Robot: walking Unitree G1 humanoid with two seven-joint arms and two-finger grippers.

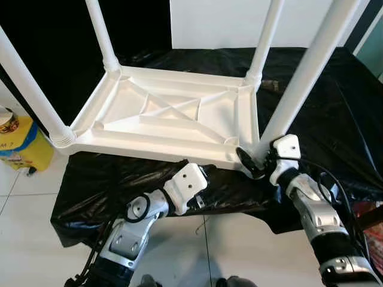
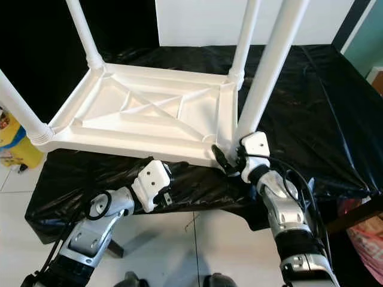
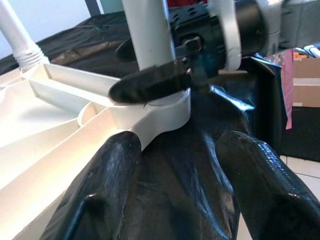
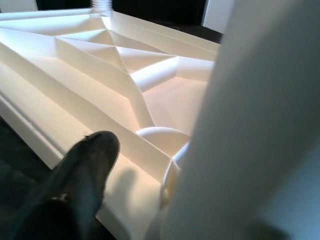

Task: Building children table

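The white plastic children's table (image 1: 167, 113) lies upside down on a black cloth (image 1: 335, 107), its legs pointing up. My right gripper (image 1: 254, 162) is at the socket of the near-right leg (image 1: 299, 84). It is open, with one black finger (image 3: 150, 85) lying across the leg's base and a small gap showing beside the leg in the right wrist view. My left gripper (image 3: 177, 150) hangs open just below the table's front rim (image 1: 149, 152), over the cloth, holding nothing and pointing toward that same corner.
The cloth-covered surface ends close in front of me, with white floor tiles (image 1: 30, 209) below. A yellow container (image 1: 21, 143) stands on the floor at the left. A white panel (image 1: 221, 24) rises behind the table.
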